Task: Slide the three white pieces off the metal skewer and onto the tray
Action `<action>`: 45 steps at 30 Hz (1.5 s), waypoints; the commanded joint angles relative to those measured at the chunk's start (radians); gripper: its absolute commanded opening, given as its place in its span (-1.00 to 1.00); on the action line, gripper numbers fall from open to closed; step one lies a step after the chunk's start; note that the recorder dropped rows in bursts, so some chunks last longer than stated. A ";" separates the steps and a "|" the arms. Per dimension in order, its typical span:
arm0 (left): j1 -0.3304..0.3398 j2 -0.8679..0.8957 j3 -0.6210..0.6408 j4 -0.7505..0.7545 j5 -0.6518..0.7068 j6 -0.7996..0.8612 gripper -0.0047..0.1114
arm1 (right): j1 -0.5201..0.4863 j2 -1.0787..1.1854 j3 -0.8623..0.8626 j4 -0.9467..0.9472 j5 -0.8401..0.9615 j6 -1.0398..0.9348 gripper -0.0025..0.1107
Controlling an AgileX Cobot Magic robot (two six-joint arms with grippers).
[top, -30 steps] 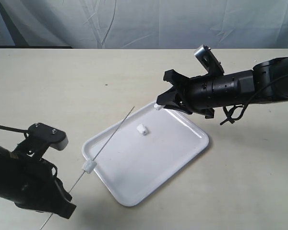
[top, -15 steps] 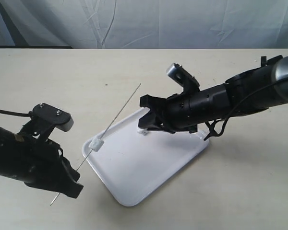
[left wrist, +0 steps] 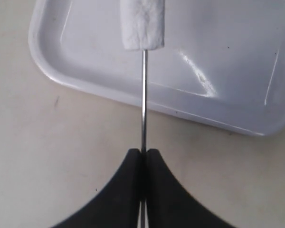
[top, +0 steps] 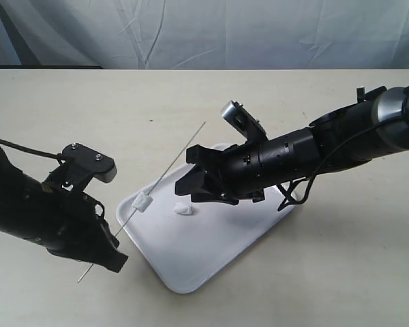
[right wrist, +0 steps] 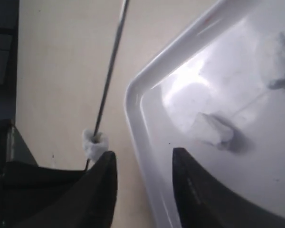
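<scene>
My left gripper point(top: 114, 255) point(left wrist: 144, 153) is shut on the metal skewer point(top: 174, 163) point(left wrist: 144, 104), which slants up over the tray's left corner. One white piece point(top: 143, 202) point(left wrist: 142, 23) point(right wrist: 94, 144) is still threaded on it. My right gripper point(top: 189, 182) point(right wrist: 145, 153) hovers open over the white tray point(top: 191, 272) point(right wrist: 137, 118), close to the skewer point(right wrist: 111, 61), with nothing between its fingers. Two white pieces point(right wrist: 211, 129) point(right wrist: 278, 57) lie loose on the tray. The exterior view shows only one loose white piece point(top: 184, 209).
The tray sits on a bare beige table point(top: 88, 109) in front of a grey cloth backdrop point(top: 204, 30). The right arm point(top: 341, 139) stretches across the tray's far side. A black cable point(top: 300, 187) hangs under it.
The right gripper has swung left and down over the tray towards the skewer. The left gripper has moved right with the skewer, bringing the threaded piece over the tray's edge.
</scene>
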 commanded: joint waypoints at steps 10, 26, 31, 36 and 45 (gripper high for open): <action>-0.005 0.019 -0.101 -0.051 0.050 0.028 -0.92 | 0.001 0.002 -0.002 0.047 0.116 -0.038 -0.16; -0.005 0.019 -0.113 -0.272 0.126 0.240 -0.92 | 0.001 0.002 -0.004 0.067 0.141 -0.078 -0.27; -0.005 0.019 -0.113 -0.278 0.126 0.253 -0.92 | 0.001 0.002 -0.004 0.067 0.121 -0.078 -0.47; -0.005 0.019 -0.113 -0.266 0.122 0.253 -0.92 | 0.001 0.002 -0.004 0.067 0.119 -0.078 -0.47; -0.005 0.019 -0.113 -0.230 0.122 0.252 -0.92 | 0.001 0.002 -0.004 0.067 0.116 -0.078 -0.74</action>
